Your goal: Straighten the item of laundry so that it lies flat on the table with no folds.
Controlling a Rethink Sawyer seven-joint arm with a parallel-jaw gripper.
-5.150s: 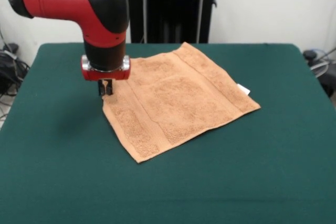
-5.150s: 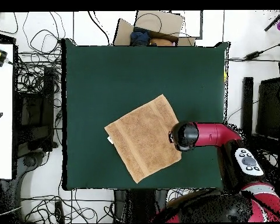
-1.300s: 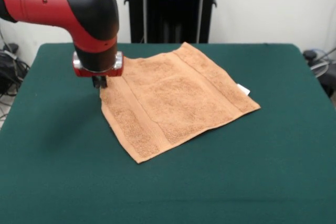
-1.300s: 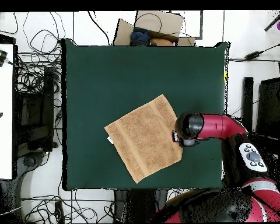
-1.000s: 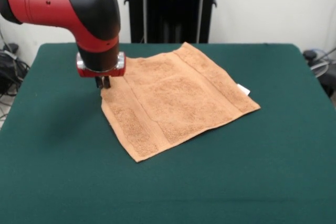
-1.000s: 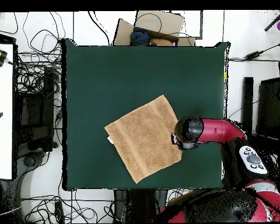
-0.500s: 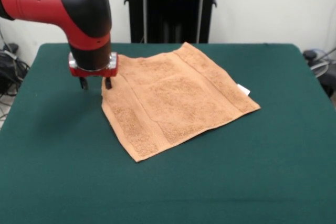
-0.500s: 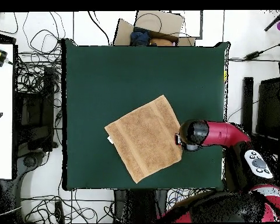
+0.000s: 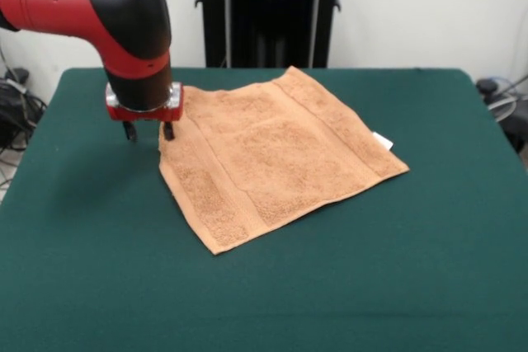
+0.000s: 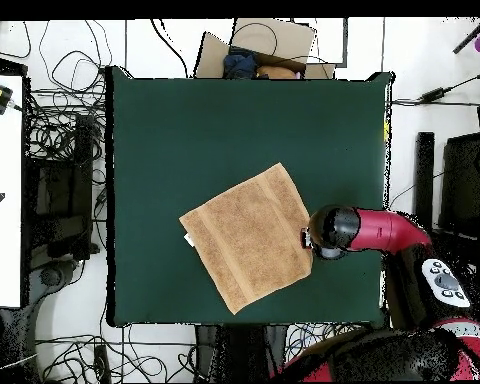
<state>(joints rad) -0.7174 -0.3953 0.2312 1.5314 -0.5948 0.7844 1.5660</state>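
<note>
The orange-tan terry towel (image 9: 276, 157) lies spread flat as a tilted rectangle on the dark green table (image 9: 396, 253). Its border bands show, and a small white tag (image 9: 382, 140) sticks out at its right edge in the front view. It also shows in the overhead view (image 10: 247, 236) at the table's middle. My gripper (image 9: 146, 131) hangs just off the towel's left corner, low over the table. Its two fingers are spread apart and hold nothing. In the overhead view the arm's head (image 10: 333, 230) covers the gripper beside the towel's right edge.
A black stand (image 9: 268, 10) rises behind the table's far edge. Cables and gear lie on the floor round the table (image 10: 59, 150). A cardboard box (image 10: 259, 48) sits past the table's top edge in the overhead view.
The gripper has let go of the towel's corner, opened, and shifted outward off the towel. The towel lies as before.
</note>
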